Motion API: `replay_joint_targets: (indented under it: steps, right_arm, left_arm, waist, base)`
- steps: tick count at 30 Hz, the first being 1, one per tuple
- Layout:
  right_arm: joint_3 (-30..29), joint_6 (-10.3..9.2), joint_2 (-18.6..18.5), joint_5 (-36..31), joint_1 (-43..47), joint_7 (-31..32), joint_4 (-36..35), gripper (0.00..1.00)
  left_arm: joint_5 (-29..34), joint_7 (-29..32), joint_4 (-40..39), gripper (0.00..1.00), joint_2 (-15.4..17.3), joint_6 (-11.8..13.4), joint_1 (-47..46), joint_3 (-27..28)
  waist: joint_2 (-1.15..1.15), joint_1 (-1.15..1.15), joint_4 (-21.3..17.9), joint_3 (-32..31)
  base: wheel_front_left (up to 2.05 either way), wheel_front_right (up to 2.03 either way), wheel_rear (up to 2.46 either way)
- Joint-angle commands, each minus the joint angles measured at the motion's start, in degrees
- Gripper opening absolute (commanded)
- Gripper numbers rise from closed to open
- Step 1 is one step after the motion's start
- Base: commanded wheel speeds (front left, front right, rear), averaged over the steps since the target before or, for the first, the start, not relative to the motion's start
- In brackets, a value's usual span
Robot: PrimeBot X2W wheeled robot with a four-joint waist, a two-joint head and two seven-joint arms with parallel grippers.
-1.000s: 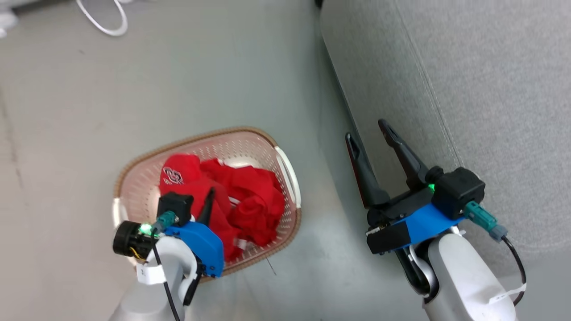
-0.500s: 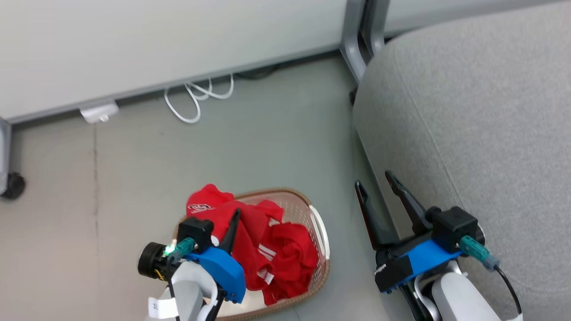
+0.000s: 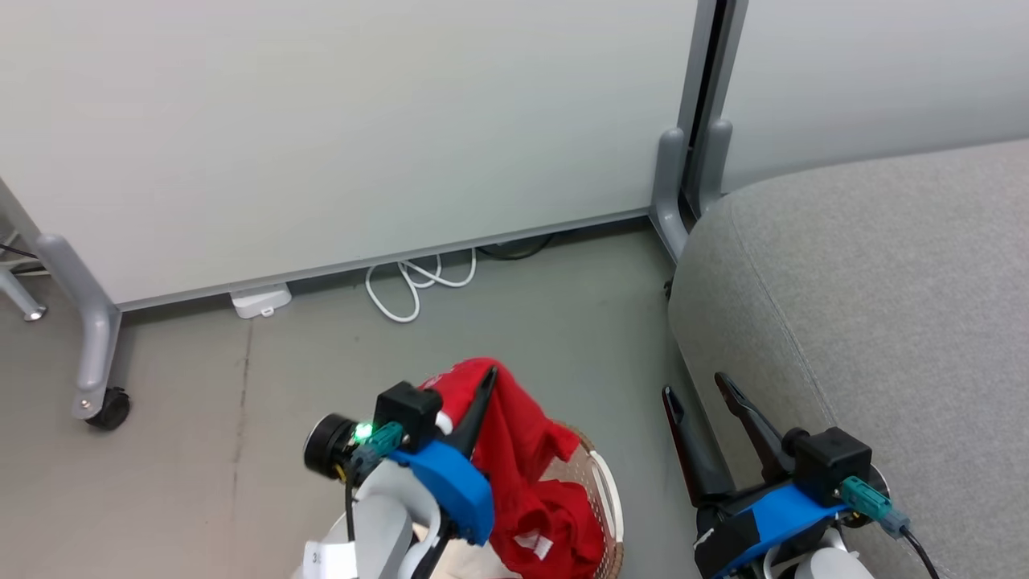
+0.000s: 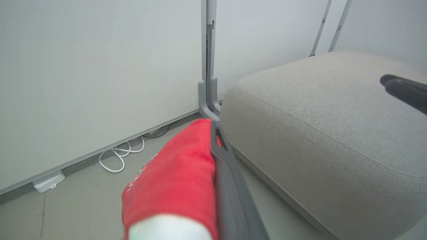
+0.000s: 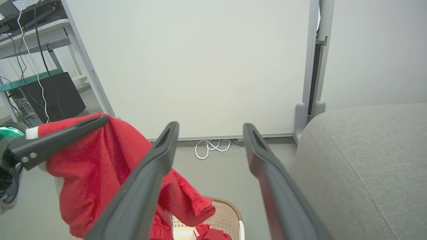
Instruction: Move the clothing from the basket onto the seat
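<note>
With left pincer [image 3: 482,386] clamped on the clothing [image 3: 526,450], right pincer [image 3: 695,388] apart, we should clear the basket [image 3: 608,492] before swinging to the seat [image 3: 884,281].

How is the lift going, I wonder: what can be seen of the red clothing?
The red clothing is soft, fleecy-looking bright red fabric with white trim and a small white tag. The left hand is shut on its upper fold, holding that part above the basket; the rest hangs crumpled into the basket. It hangs left of the grey seat, not touching it.
</note>
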Motion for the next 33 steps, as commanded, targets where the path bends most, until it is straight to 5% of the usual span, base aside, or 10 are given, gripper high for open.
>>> replay_joint_targets:
  steps: [1,13,33]
  right_arm:
    - [-0.2,0.01,-0.1,0.3,1.1,0.3,-0.4,1.0]
    - [0.4,0.01,-0.1,1.0,2.5,1.1,-1.4,1.0]
    - [2.5,0.01,-0.1,1.4,1.8,1.5,-1.3,1.0]
  left_arm:
    - [-1.1,-0.3,-0.4,0.0,0.0,-0.1,-1.7,-1.4]
    - [-10.9,0.9,-1.6,0.0,-0.4,-0.1,-10.7,-11.9]
    - [-21.8,0.4,-1.7,0.0,-0.4,0.9,-21.7,-20.6]
  waist:
    - [0.0,0.01,0.6,-0.9]
    - [0.0,0.01,1.1,-2.6]
    - [0.0,0.01,-0.1,-1.7]
  base:
    - [0.0,0.0,0.0]
    - [0.0,0.0,0.0]
    - [0.0,0.0,0.0]
